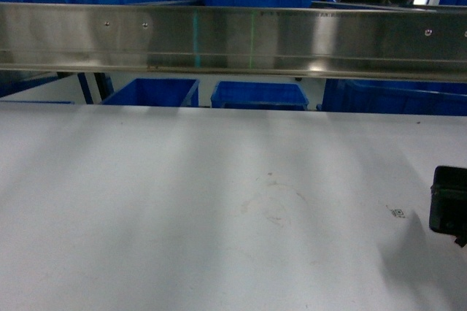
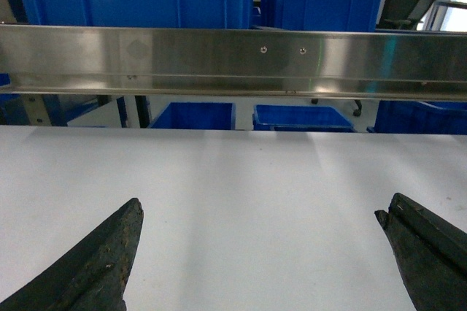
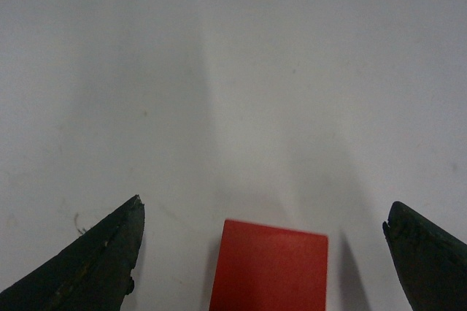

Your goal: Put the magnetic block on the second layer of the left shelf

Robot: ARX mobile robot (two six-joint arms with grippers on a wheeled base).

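Note:
The magnetic block (image 3: 268, 267) is a plain red cube on the white table (image 3: 233, 70), at the bottom of the right wrist view. My right gripper (image 3: 264, 205) is open, one dark finger on each side of the block with a clear gap to both. The head view does not show the block, only a black part of the right arm (image 1: 449, 205) at the right edge. My left gripper (image 2: 263, 205) is open and empty over bare table. A shiny steel rail of the shelf rack (image 2: 219, 59) crosses ahead of it and also spans the head view (image 1: 219, 41); its tier is unclear.
Blue crates (image 1: 259, 96) stand behind and below the rail, with more above it (image 2: 321, 1). The white table (image 1: 219, 201) stretches from the rail to the near edge, with a faint ring mark (image 1: 277, 201) and a small printed tag (image 1: 398, 213).

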